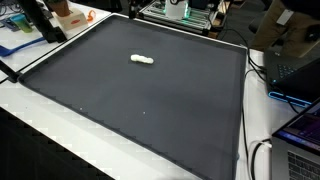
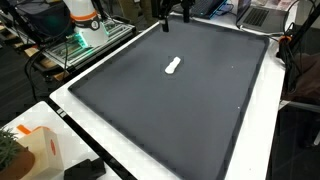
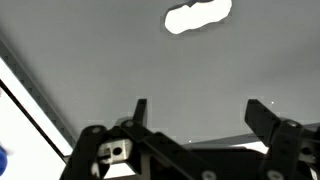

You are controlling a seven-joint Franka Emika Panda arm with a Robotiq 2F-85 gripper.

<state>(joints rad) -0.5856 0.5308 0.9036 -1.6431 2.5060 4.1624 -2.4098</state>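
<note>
The pincer (image 3: 198, 108) hangs spread wide above the grey mat (image 3: 90, 50), apart from a white lump (image 3: 198, 17)

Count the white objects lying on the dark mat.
1. The white object lies on the dark mat, apart from the open gripper. Nothing appears hidden.

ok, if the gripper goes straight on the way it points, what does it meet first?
Likely the bare dark mat in front of the open gripper. The small white piece lies farther ahead, though depth is unclear.
</note>
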